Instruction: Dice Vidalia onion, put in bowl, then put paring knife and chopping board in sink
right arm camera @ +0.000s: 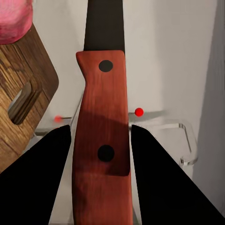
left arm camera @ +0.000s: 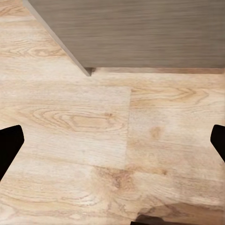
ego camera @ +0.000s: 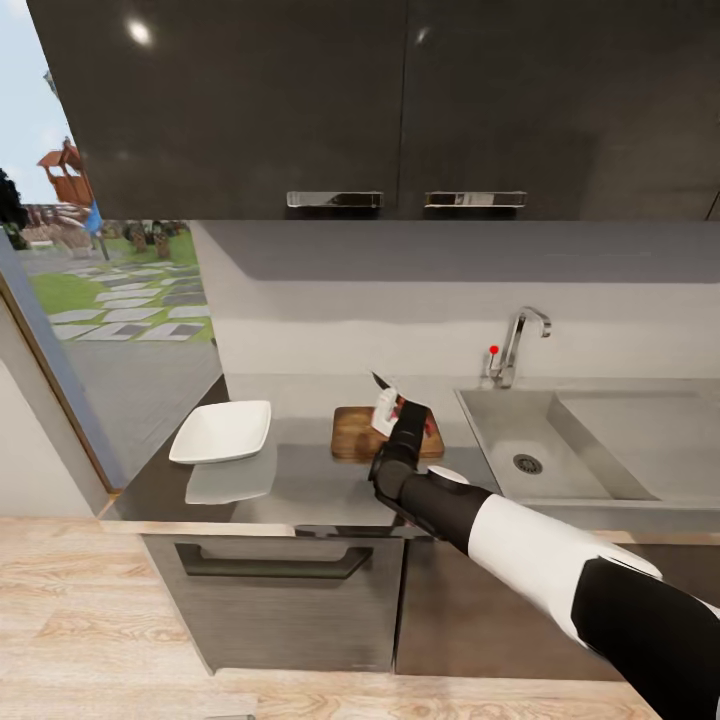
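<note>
The right gripper (ego camera: 403, 412) is clamped on the knife (right arm camera: 101, 136), its red handle squeezed between both fingers (right arm camera: 35, 183) and the dark blade pointing toward 11 o'clock over the cutting board (ego camera: 355, 435). The bowl (ego camera: 222, 431) sits at the board's 9 o'clock, well apart. The sink (ego camera: 500, 445) lies at 3 o'clock, just beside. The left gripper (left arm camera: 112, 145) hangs wide apart over wooden floor (left arm camera: 70, 140).

R gripper (right arm camera: 101, 140) clamped on knife handle (right arm camera: 101, 126) (arm outstretched).

Open countertop (ego camera: 310, 480) between bowl (ego camera: 222, 432) and chopping board (ego camera: 360, 435)
</note>
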Motion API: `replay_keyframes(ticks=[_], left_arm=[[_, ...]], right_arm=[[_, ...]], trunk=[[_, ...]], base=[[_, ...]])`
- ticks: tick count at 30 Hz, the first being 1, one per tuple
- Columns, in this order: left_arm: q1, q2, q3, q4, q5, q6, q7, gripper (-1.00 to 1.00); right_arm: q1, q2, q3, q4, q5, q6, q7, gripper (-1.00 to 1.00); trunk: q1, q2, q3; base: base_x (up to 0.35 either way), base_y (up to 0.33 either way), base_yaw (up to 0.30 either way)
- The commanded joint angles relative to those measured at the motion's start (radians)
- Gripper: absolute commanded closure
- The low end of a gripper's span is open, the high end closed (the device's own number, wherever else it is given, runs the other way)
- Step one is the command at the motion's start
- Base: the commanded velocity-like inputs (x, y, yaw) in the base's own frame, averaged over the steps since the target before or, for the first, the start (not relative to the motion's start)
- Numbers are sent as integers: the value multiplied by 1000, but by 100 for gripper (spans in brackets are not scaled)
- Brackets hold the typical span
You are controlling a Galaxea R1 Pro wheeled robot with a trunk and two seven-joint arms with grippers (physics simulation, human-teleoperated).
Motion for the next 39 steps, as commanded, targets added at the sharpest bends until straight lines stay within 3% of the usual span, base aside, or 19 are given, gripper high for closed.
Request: replay_keyframes(ticks=[1,24,39], left_arm=[[-2,-1,-9,4,10,-7,1,-100],[-2,0,-8,5,10,-7,1,-100],[-2,1,-9,4,10,-7,0,-100]], right_arm=[[-1,0,4,2,8,8,6,100],[-1,26,4,50,5,-4,9,100],[1,29,4,68,5,-6,9,100]], trunk=[[0,-1,-1],[0,-1,-1],[0,-1,-1]], base=[[0,0,0],[0,0,0],[0,0,0]])
